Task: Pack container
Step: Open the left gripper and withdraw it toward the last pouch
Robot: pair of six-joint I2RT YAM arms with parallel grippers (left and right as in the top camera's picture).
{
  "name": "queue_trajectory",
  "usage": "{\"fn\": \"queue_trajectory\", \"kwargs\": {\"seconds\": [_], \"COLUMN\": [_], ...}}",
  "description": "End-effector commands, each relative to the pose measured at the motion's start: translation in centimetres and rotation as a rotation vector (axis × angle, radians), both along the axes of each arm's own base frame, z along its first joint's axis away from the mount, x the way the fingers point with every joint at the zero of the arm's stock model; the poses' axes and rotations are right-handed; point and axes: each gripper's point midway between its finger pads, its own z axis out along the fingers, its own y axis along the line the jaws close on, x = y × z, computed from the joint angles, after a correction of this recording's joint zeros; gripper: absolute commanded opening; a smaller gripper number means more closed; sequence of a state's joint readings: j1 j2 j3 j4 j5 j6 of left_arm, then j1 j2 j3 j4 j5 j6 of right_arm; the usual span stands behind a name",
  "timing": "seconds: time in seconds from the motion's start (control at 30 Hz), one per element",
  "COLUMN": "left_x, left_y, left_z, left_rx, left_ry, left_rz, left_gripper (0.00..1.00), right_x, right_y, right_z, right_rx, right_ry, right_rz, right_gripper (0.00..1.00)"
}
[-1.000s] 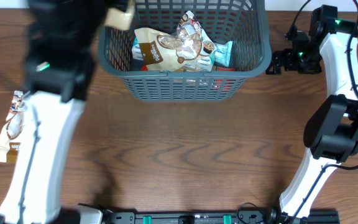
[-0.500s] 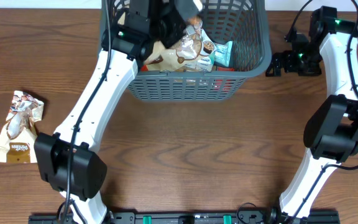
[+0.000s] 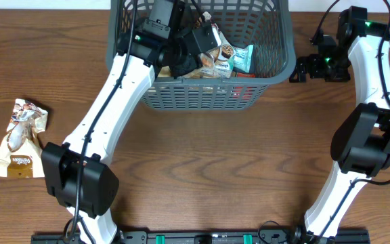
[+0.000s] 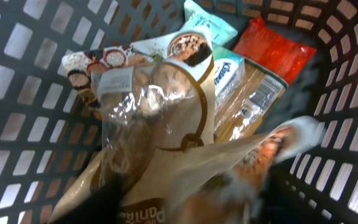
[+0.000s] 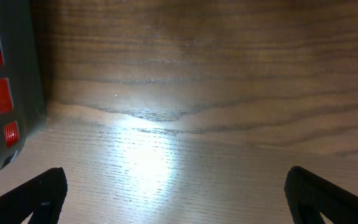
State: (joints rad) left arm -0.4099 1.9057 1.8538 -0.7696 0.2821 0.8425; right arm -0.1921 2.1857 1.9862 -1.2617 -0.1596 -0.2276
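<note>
Item: grey basket (image 3: 202, 95), far centre of table (image 3: 215, 169), part-filled. Contents per left wrist view: brown-and-white snack bag (image 4: 160, 106) on top, teal packet (image 4: 207, 22) and red packet (image 4: 275, 46) toward the far wall, plus one blurred packet (image 4: 260, 155) nearest the lens, over the pile. Step in hand, by judgement: left arm putting that packet in. To do it well: let go low and mid-basket so it lies flat on the pile, not propped on the lattice wall; then lift straight up, clear of the rim, w/o dragging other packets out. Left gripper (image 3: 193, 49): inside the basket, above the pile; fingers not clearly seen, so can't tell if it has the blurred packet or has let go, but it stands about half open. Right gripper (image 3: 302, 68): outside the basket, just beside its right wall, low over bare wood; wrist view shows fingertips wide apart at either edge, nothing between, touching nothing. Outstanding: one loose packet (image 3: 20, 139) at far left of table, well apart from the basket; prob. next for the left arm.
</note>
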Motion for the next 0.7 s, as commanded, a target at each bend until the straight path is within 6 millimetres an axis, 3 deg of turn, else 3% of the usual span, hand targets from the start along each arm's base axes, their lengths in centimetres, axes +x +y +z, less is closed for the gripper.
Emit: {"fn": "queue_trajectory", "kwargs": {"seconds": [0.0, 0.13, 0.3, 0.43, 0.57, 0.67], "left_x": [-0.2, -0.5, -0.9, -1.4, -4.1, -6.2], "left_y": [-0.5, -0.4, 1.8, 5.8, 9.8, 15.0], "left_z": [1.0, 2.0, 6.9, 13.1, 19.4, 23.5], "left_rx": [-0.016, -0.044, -0.023, -0.058, -0.149, -0.212], "left_ry": [-0.014, -0.013, -0.145, -0.287, -0.404, -0.491], "left_rz": [-0.007, 0.025, 0.106, 0.306, 0.41, 0.602], "left_gripper": [0.99, 0.99, 0.99, 0.98, 0.98, 0.98], "right_x": [-0.3, -0.4, -0.3, -0.2, -0.2, -0.2], "right_y": [0.4, 0.5, 0.4, 0.4, 0.4, 0.4], "right_z": [-0.4, -0.4, -0.4, -0.4, -0.4, -0.4], "right_rx": [0.001, 0.001, 0.001, 0.0, 0.0, 0.0], "right_ry": [0.02, 0.023, 0.02, 0.016, 0.016, 0.016], "right_rz": [0.015, 0.015, 0.015, 0.015, 0.015, 0.015], "right_gripper": [0.99, 0.99, 0.99, 0.99, 0.99, 0.99]}}
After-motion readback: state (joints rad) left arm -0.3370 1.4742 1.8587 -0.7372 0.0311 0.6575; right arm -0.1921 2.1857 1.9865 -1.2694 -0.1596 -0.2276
